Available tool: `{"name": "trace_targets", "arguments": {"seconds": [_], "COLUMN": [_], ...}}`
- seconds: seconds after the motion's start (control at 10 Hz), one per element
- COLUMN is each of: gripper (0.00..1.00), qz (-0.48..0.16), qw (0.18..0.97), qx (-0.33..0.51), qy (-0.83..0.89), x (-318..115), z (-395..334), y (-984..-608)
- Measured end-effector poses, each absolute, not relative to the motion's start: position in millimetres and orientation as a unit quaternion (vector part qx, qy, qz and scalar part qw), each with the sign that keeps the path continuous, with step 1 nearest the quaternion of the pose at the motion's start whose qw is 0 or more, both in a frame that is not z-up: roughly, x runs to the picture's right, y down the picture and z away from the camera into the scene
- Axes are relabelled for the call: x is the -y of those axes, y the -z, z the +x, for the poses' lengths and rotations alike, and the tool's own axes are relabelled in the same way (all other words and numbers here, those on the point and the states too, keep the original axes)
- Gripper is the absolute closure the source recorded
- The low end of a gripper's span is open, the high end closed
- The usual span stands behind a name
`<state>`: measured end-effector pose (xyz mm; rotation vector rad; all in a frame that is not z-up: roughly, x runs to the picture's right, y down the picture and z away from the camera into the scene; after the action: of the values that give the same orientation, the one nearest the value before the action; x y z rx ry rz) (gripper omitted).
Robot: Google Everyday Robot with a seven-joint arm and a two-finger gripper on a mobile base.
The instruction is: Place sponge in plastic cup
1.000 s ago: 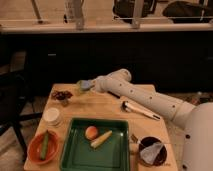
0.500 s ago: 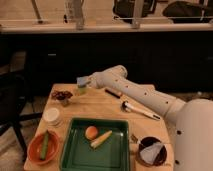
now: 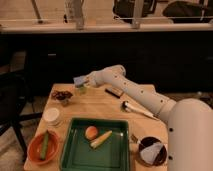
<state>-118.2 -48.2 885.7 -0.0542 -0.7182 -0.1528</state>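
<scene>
In the one camera view, the wooden bench (image 3: 110,106) carries everything, and the white arm (image 3: 135,92) reaches across it from the robot's body at about four o'clock toward the far left corner at about eleven o'clock. There the claw (image 3: 84,81) hangs clenched on the sponge (image 3: 79,80), a pale blue-grey pad that shows at the arm's tip, directly above the plastic cup (image 3: 80,89). The cup stands upright on the bench, just right of the clear bowl (image 3: 62,95) of dark bits. Whether the sponge's lower edge already touches the cup's rim cannot be told.

Around the centre, the green tray (image 3: 75,150) holds an orange fruit (image 3: 90,132) and a pale yellow piece (image 3: 101,139) at six o'clock. An orange bowl (image 3: 36,150) sits at seven o'clock, a white round container (image 3: 52,115) at nine o'clock, and a dark block (image 3: 115,92) at one o'clock.

The sponge looks soft, light and squashy; a pinch across its flat faces should hold it, and it probably must compress or tilt to enter the narrow cup. The cup looks light enough to tip if nudged.
</scene>
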Motion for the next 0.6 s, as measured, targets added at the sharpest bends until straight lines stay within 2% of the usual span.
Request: {"name": "trace_targets", "arguments": {"seconds": [0.6], "gripper": [1.0], "qz": [-0.052], "qw": [0.913], "qx": [0.382], "qy": [0.135], "x": [51], "z": [-138], "y": [-906]}}
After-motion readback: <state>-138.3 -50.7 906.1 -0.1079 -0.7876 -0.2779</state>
